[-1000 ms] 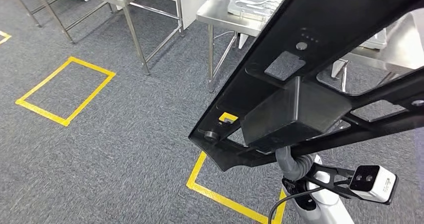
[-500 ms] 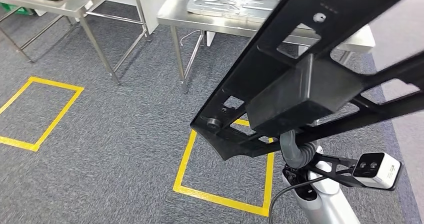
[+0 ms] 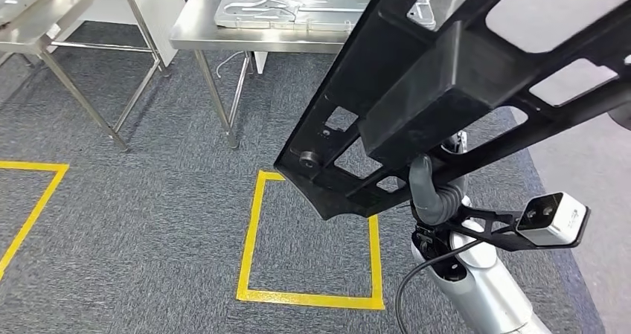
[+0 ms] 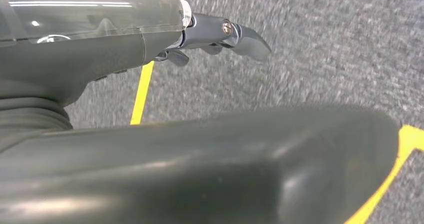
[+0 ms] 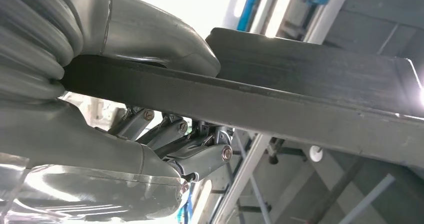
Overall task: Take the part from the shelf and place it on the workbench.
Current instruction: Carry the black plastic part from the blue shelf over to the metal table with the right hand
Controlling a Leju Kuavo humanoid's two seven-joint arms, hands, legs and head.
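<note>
The part [image 3: 446, 74] is a large black openwork frame with a boxy block in its middle. It is held up high across the right of the head view. My right hand [image 3: 428, 193] grips it from below, thumb hooked over one of its bars. In the right wrist view the thumb [image 5: 150, 39] lies over a black bar of the part [image 5: 310, 104], and the fingers [image 5: 200, 154] close under it. My left hand [image 4: 100, 39] hangs over the grey carpet with its fingers [image 4: 235, 34] spread and holding nothing. The steel workbench [image 3: 201, 33] stands ahead, partly hidden by the part.
A silver pressed metal panel [image 3: 283, 3] lies on the workbench top. A second steel table [image 3: 30, 14] stands at the far left. A yellow tape square [image 3: 249, 222] marks the carpet before the workbench legs [image 3: 219, 100], and another tape line [image 3: 30, 200] runs at the left.
The whole view has shifted: the workbench and the yellow square have come closer and toward the middle, so the camera has moved. The part stays in my right hand.
</note>
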